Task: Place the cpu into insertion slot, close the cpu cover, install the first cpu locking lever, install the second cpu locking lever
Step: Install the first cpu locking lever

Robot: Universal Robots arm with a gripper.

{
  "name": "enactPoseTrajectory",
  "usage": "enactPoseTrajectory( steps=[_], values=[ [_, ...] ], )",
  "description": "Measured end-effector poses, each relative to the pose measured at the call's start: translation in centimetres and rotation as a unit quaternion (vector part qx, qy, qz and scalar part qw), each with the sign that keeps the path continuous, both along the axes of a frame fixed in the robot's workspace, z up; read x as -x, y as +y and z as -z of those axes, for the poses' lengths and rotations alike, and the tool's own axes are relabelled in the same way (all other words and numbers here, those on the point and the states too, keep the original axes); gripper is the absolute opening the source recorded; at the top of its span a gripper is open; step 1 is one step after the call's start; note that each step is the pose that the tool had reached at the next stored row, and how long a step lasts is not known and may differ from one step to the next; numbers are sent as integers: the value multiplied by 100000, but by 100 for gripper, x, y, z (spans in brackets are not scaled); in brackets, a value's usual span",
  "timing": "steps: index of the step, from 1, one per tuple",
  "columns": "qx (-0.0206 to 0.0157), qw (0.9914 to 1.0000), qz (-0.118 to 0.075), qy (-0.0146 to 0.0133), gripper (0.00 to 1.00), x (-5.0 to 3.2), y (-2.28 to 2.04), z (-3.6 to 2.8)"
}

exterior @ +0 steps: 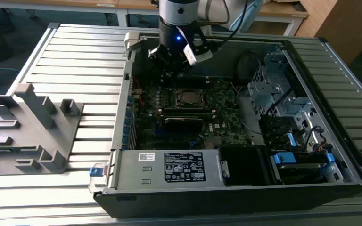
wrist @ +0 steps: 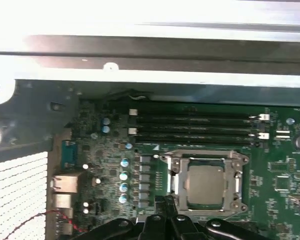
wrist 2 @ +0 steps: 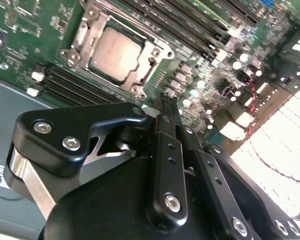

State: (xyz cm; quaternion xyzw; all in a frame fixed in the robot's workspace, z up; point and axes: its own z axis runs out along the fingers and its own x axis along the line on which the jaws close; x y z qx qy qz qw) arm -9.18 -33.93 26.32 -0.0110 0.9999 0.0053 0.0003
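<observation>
Cpu (wrist 2: pixel 115 50) in the insertion slot (wrist 2: pixel 72 54), gripper (wrist 2: pixel 168 100) nearby, tips together, nothing between them.

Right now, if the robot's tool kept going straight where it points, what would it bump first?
Probably the green circuit board, right beside the square silver metal cpu cover. The black tool points down there, though depth is hard to judge.
</observation>
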Motion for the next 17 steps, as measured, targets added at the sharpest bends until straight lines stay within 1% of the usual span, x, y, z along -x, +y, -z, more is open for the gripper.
enactPoseTrajectory(
  steps=[5, 6, 7, 8, 9, 10, 11, 13, 14, 15, 16, 17],
  values=[
    [-13, 100000, -1, -17, 11, 99, 0, 0],
    [-261, 100000, -1, -25, 11, 109, -1, 0],
    [-913, 99996, -13, -36, 11, 116, -1, 0],
    [-1711, 99985, -11, -37, 11, 122, -1, 0],
    [-2305, 99973, -7, -35, 11, 127, -2, 1],
    [-2720, 99963, -6, -38, 11, 129, -2, 0],
    [-2804, 99961, -5, -42, 11, 130, -2, 0],
    [-2817, 99960, 2, -41, 11, 130, -2, 1],
    [-3000, 99955, -5, -36, 11, 130, -4, 0],
    [-3855, 99926, -7, -40, 11, 130, -5, 0],
    [-4630, 99893, -4, -36, 11, 130, -6, 0],
    [-4778, 99886, -2, -35, 11, 130, -6, 0]
  ],
)
